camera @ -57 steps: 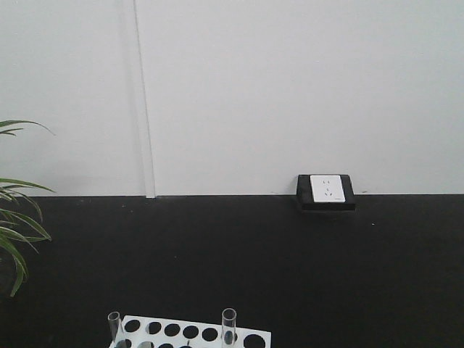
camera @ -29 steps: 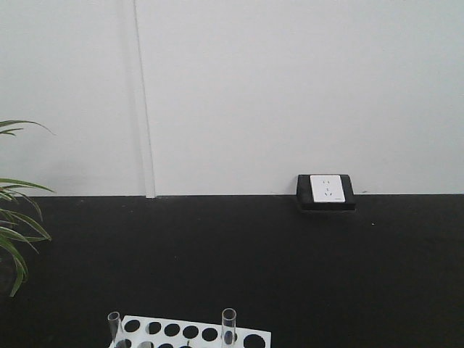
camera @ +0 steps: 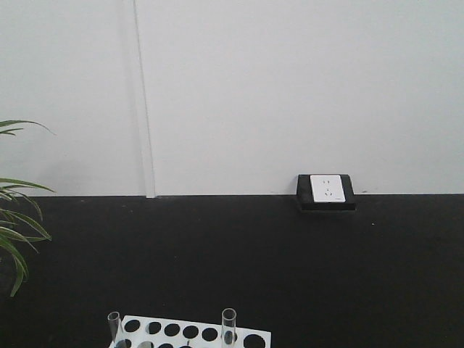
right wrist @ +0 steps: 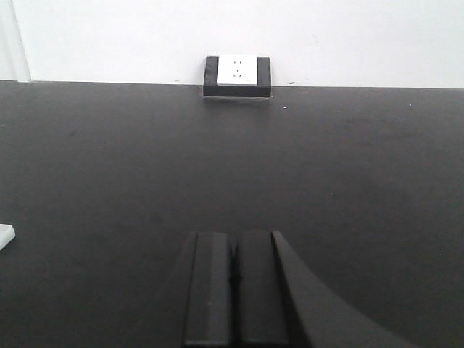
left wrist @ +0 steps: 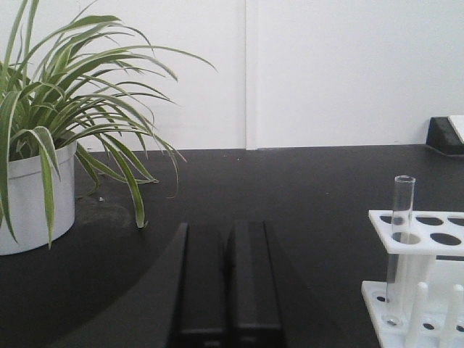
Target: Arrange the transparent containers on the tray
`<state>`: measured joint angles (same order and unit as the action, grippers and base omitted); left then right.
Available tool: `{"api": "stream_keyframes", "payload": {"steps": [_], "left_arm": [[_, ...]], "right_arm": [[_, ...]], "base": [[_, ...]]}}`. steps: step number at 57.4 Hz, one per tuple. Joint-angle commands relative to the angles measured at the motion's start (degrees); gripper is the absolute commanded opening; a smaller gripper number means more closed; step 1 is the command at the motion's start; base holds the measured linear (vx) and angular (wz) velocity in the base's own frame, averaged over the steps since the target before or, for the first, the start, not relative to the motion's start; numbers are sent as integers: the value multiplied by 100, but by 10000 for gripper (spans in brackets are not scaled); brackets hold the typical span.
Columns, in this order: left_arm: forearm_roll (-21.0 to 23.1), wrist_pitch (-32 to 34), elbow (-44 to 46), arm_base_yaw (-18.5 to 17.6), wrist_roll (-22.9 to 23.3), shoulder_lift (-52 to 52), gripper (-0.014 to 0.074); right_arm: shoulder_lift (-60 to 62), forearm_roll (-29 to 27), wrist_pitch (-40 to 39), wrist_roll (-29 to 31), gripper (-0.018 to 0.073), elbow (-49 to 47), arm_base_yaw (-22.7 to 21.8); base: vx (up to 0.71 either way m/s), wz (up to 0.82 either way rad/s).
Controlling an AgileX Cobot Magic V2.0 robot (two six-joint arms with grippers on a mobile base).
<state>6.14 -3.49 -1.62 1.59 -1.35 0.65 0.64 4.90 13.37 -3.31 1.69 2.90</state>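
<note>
Two transparent containers stand upright in a white perforated rack [camera: 192, 335] at the bottom of the front view: one tube [camera: 114, 326] at its left corner, another tube [camera: 228, 325] further right. In the left wrist view a tube [left wrist: 401, 239] stands in the rack's near corner [left wrist: 417, 239], to the right of my left gripper [left wrist: 226, 230], which is shut and holds nothing. My right gripper [right wrist: 233, 239] is shut too, low over bare black table. The tray is the white rack.
A spider plant in a white pot [left wrist: 32, 199] stands left of the left gripper, its leaves [camera: 14, 225] showing at the front view's left edge. A black-framed white socket block [camera: 325, 191] sits against the back wall. The table top [right wrist: 326, 181] is black.
</note>
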Motion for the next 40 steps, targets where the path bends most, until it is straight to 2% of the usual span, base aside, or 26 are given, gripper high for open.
{"api": "stream_keyframes", "payload": {"steps": [1,12,17,25,33,37,40], "left_arm": [[40,470,-159,10,23,79,-6],[40,533,-159,10,23,79,-7],[40,613,-159,10,23,79,-7],[40,834,-159,10,29,79,-7],[40,1524,-151,10,135,79,-7],[40,2062,-92,10,307,79,-7],[40,2128,75,10,324,79,-7]], "right_arm": [[-14,32,-506,30,-11,54,-43],[-14,-191,-658,24,-11,54,-43],[-14,-490,-865,24,-11,54,-43],[-14,-490,-1072,30,-11,54,-43],[-14,-490,-1556,30,-11,54,-43],[-14,-490,-2100,30,-11,18,-43],[-22,-490,-2440,30,-11,-94,-43]], "base": [[0,0],[0,0],[0,0],[0,0],[0,0],[0,0],[0,0]]}}
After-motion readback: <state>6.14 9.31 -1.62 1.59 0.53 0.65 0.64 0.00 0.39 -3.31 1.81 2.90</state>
